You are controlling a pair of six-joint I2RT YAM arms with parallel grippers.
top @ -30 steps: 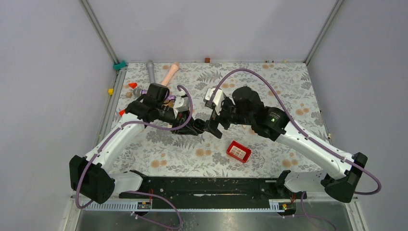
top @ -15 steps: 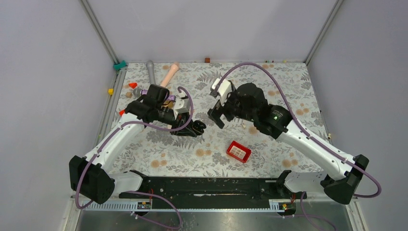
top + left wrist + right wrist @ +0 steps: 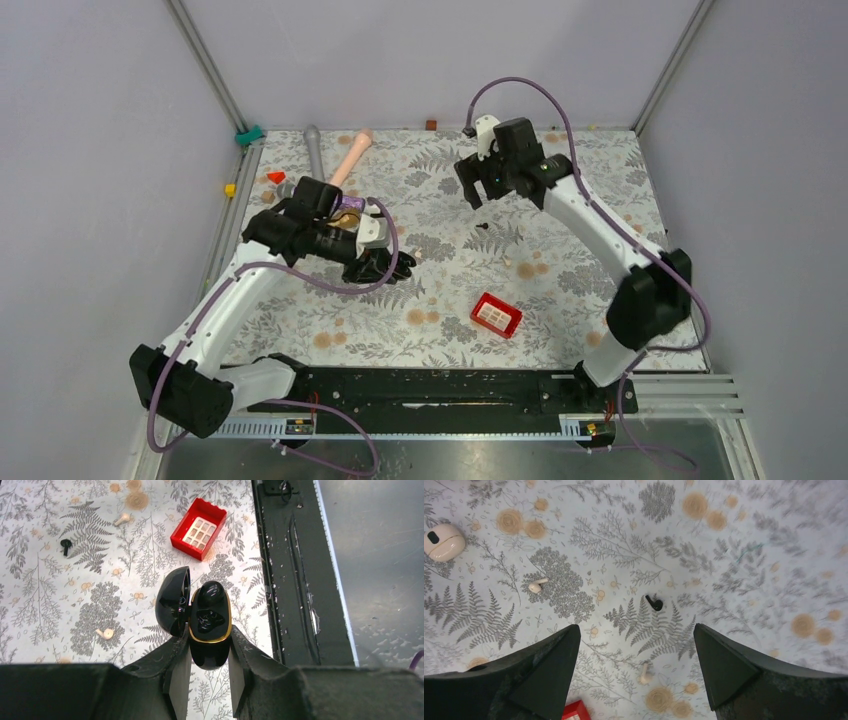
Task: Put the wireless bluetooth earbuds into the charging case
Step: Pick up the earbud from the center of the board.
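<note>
Fern-print cloth (image 3: pixel 420 160) | loose black earbud (image 3: pixel 654 603) | charging case (image 3: pixel 210 630) glossy black, open

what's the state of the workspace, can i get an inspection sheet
surface: floral cloth, flat
job's things: black case open, apparently one seated bud; black bud and white buds loose; cream case on cloth
clutter: red box, red cones, two rods
jaws: left jaws shut on black case; right jaws open, empty
cables: purple cables loop off both arms
surroundings: grey walls, black rail
</note>
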